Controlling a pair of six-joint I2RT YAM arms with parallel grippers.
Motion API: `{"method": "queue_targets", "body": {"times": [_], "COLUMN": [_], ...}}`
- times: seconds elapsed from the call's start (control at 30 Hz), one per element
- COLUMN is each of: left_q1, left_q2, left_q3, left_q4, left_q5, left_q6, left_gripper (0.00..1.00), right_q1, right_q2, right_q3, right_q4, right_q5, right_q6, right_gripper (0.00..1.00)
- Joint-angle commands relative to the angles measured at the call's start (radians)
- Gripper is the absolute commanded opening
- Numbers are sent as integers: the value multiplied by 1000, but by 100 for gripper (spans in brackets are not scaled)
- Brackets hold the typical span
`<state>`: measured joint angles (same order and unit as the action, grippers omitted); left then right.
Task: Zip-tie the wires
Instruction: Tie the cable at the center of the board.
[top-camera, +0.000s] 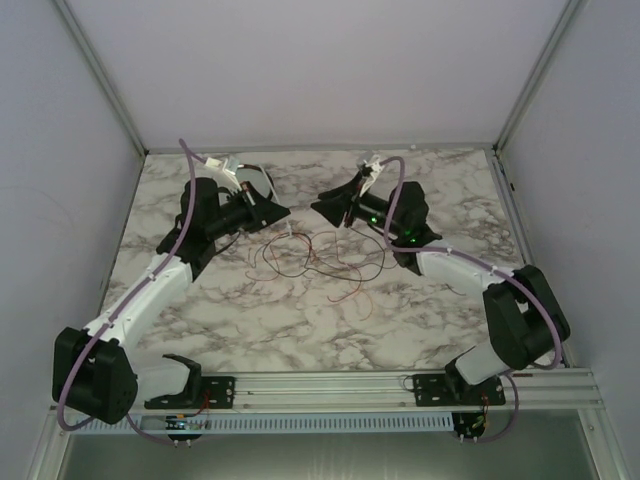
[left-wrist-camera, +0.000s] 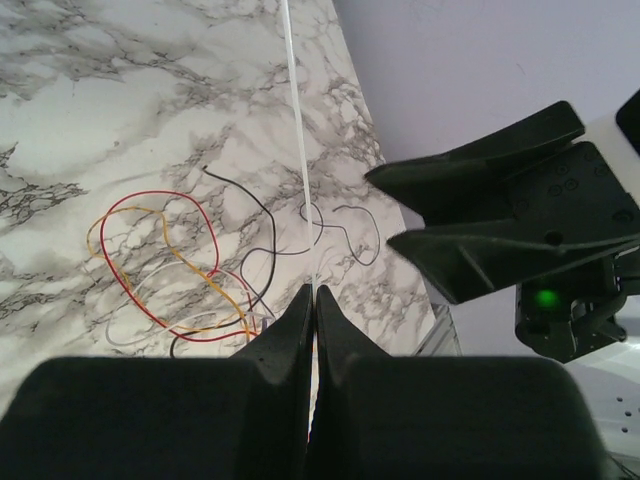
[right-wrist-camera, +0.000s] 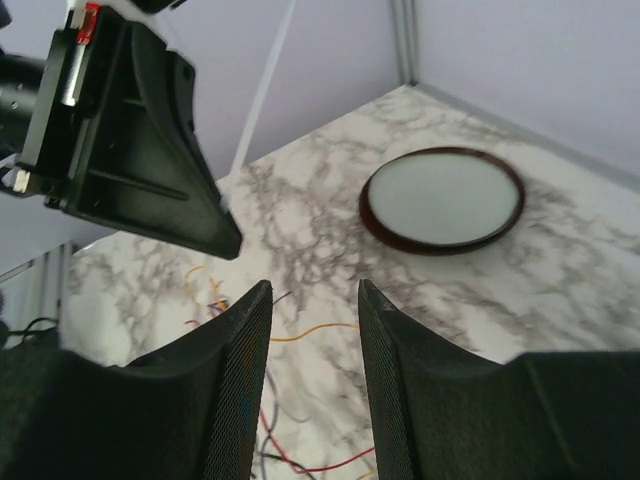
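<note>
The wires (top-camera: 318, 262) lie as a loose tangle of thin red, black and yellow strands on the marble table, between the two grippers. They also show in the left wrist view (left-wrist-camera: 170, 265) and the right wrist view (right-wrist-camera: 290, 335). My left gripper (top-camera: 280, 213) is shut on a thin white zip tie (left-wrist-camera: 300, 140), which sticks out straight past its fingertips above the wires. In the right wrist view the left gripper (right-wrist-camera: 130, 140) holds the zip tie (right-wrist-camera: 265, 90). My right gripper (right-wrist-camera: 313, 290) is open and empty and faces the left one (top-camera: 320, 207) a short way off.
A round dark-rimmed dish (right-wrist-camera: 442, 200) lies flat on the table behind the left gripper, partly hidden in the top view (top-camera: 252, 178). Lilac cables run along both arms. Grey walls close in the table at the back and sides. A metal rail (top-camera: 330, 385) lies at the near edge.
</note>
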<state>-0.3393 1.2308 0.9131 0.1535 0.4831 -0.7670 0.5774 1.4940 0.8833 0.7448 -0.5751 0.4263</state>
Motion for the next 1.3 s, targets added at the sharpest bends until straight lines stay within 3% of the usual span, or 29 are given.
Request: {"method": "queue_targets", "body": {"times": [0.0, 0.33, 0.7, 1.27], "left_q1": [3, 1, 0, -10], "left_q2": [14, 12, 13, 23], "left_q3": [25, 6, -2, -10], "left_q4": [42, 66, 53, 58], "left_q5": [34, 29, 26, 25], "left_q6": [-1, -23, -11, -12], "left_gripper": [0, 0, 0, 0], "right_q1": [50, 98, 66, 119], "right_q2": [50, 130, 43, 110], "right_q3": [47, 110, 92, 135], "right_q4": [-34, -37, -164, -81], "right_q5": [-61, -130, -59, -133], "right_q6": [73, 108, 2, 72], "right_gripper": [40, 39, 39, 40]}}
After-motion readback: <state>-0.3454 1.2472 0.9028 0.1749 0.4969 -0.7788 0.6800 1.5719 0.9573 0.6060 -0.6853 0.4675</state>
